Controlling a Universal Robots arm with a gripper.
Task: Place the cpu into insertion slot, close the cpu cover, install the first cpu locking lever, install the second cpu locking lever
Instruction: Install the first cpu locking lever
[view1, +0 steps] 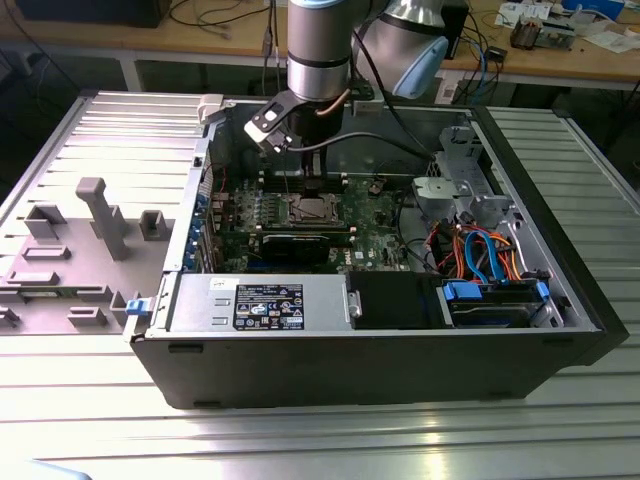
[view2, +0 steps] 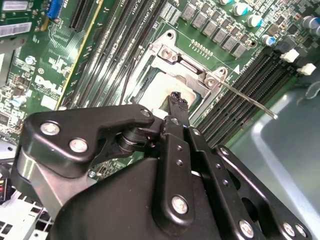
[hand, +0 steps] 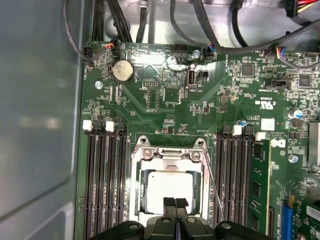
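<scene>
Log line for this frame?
cpu: seated | cover: down over cpu | gripper: shut, over cpu

Light falls from above in the exterior view: we see white glare on the ribbed silver metal table (view1: 440, 440), while the open black computer case (view1: 350, 370) lies shadowed inside. In the first wrist view, the small flat square silver-grey cpu (hand: 171, 182) gleams pale.

In the first wrist view the hand (hand: 175, 204) covers the near edge of the cpu (hand: 170, 182), and the picture's edge cuts off the near side of the cpu cover (hand: 169, 154). In the second wrist view the black body of the hand hides only the near part of the cpu and about half of the cover. In the exterior view the cpu is too small to tell clearly.
</scene>
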